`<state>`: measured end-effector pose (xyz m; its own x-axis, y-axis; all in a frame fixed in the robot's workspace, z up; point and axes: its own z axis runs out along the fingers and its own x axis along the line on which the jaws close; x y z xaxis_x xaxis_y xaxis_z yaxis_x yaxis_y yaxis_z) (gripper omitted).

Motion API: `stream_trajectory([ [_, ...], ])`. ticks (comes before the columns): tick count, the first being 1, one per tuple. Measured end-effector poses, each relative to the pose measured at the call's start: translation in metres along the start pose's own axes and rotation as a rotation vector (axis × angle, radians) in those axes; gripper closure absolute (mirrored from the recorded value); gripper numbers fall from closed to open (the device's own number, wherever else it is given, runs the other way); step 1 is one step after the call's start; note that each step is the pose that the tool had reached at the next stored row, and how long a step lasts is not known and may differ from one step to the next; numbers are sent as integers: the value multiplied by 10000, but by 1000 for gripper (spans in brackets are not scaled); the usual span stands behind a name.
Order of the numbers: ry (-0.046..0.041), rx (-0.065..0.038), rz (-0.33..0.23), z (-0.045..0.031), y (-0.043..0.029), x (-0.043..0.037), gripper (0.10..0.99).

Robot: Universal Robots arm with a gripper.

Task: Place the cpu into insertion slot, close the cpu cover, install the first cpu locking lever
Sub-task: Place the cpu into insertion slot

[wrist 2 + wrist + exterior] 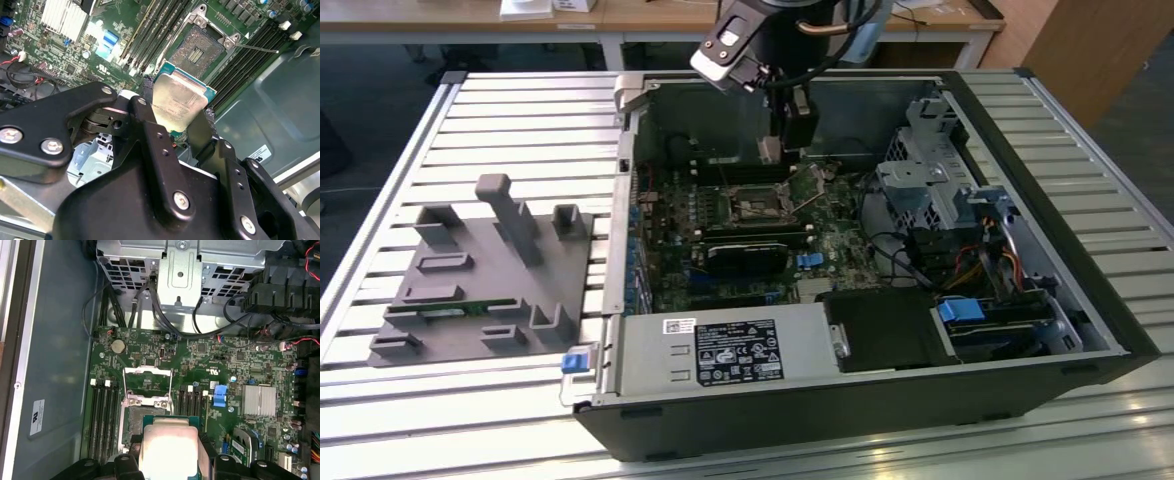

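Now end effector point(179, 119) grips cpu point(167, 445), metal face toward wrist, above open insertion slot point(200, 50).

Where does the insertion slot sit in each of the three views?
Exterior view: insertion slot in the middle of the green board.
Second wrist view: it lies just beyond the held cpu.
First wrist view: it is partly hidden behind the cpu.
Shared landmark: the blue connector.

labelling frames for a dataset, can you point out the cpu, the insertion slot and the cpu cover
the cpu point(177, 102), second wrist view, middle of its silver-grey metal face
the insertion slot point(199, 50), second wrist view, its dark centre
the cpu cover point(148, 371), first wrist view, outer rail of the opened frame
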<state>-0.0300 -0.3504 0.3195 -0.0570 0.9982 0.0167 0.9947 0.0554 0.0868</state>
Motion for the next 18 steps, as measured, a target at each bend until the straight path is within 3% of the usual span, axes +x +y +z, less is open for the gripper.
stream_trajectory([
  [18, -46, 0, -4, 137, -14, -2, 561],
])
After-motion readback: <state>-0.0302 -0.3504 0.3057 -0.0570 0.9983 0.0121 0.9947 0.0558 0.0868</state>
